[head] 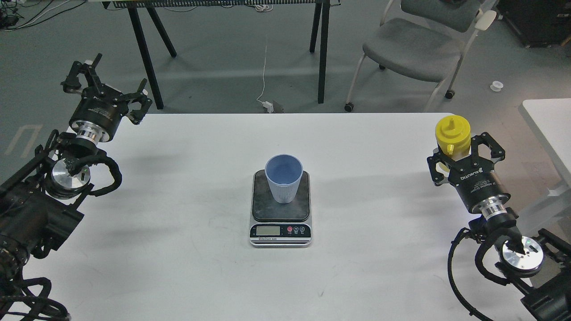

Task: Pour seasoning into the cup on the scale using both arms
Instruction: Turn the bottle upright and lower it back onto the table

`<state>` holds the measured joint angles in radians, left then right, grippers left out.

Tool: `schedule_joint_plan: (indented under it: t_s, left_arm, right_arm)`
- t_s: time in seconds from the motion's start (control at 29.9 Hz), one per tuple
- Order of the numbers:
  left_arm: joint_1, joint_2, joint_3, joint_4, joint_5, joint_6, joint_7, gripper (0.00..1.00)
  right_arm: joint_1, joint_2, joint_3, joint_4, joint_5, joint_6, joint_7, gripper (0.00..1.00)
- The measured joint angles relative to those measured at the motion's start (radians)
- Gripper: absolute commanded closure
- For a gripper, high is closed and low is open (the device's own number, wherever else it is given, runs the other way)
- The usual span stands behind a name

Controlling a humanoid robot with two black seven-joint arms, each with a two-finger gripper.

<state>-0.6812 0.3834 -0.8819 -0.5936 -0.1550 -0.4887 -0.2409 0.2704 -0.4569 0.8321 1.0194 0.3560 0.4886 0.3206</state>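
Note:
The light blue ribbed cup [284,178] stands upright on the dark plate of the scale [281,209] in the middle of the white table. The yellow seasoning bottle [453,133] is held upright above the table's right side, nozzle up, its lower part hidden behind my right gripper. My right gripper [463,149] has one finger on each side of the bottle, holding it. My left gripper [112,85] is open and empty above the table's far left corner, far from the cup.
The white table [187,249] spreads around the scale. A second white table [551,129] stands close on the right. On the floor beyond are a grey chair [410,49] and black table legs [323,49].

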Motion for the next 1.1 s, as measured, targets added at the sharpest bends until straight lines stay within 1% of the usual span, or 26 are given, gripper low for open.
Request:
schedule_joint_plan:
  t_s: [0.17, 0.27, 0.47, 0.53, 0.57, 0.6, 0.7, 0.84, 0.9, 1.0, 1.1]
  left_arm:
    - [0.003, 0.0, 0.002, -0.001, 0.002, 0.0, 0.0, 0.01]
    - [0.007, 0.001, 0.004, -0.002, 0.003, 0.0, -0.001, 0.01]
    - [0.007, 0.008, 0.005, -0.003, 0.004, 0.0, -0.002, 0.01]
    - [0.007, 0.009, 0.006, -0.003, 0.004, 0.0, -0.002, 0.01]
    - [0.007, 0.01, 0.006, -0.003, 0.004, 0.0, -0.002, 0.01]
    - [0.007, 0.011, 0.006, -0.003, 0.004, 0.0, -0.002, 0.01]
    - [0.007, 0.012, 0.006, -0.003, 0.004, 0.0, -0.004, 0.01]
    - [0.007, 0.012, 0.006, -0.003, 0.004, 0.0, -0.004, 0.01]
    - [0.007, 0.012, 0.006, -0.003, 0.005, 0.0, -0.005, 0.01]
    - [0.006, 0.011, 0.006, -0.003, 0.005, 0.0, -0.007, 0.01]
    - [0.006, 0.008, 0.006, -0.003, 0.005, 0.0, -0.007, 0.01]
  right_arm:
    - [-0.067, 0.089, 0.011, -0.001, 0.026, 0.0, 0.008, 0.57]
    - [-0.098, 0.127, 0.022, -0.007, 0.027, 0.0, 0.009, 0.55]
    - [-0.113, 0.15, 0.03, -0.052, 0.028, 0.0, 0.009, 0.53]
    - [-0.113, 0.157, 0.03, -0.058, 0.028, 0.0, 0.008, 0.5]
    - [-0.113, 0.16, 0.03, -0.059, 0.028, 0.0, 0.008, 0.47]
    - [-0.113, 0.161, 0.031, -0.061, 0.028, 0.0, 0.008, 0.43]
    - [-0.111, 0.161, 0.031, -0.061, 0.026, 0.0, 0.008, 0.27]
    - [-0.116, 0.154, 0.027, -0.054, 0.026, 0.0, 0.006, 0.16]
    - [-0.124, 0.146, 0.028, -0.05, 0.026, 0.0, 0.006, 0.07]
    - [-0.14, 0.137, 0.033, -0.049, 0.026, 0.0, 0.008, 0.03]
    - [-0.16, 0.134, 0.042, -0.04, 0.026, 0.0, 0.009, 0.02]
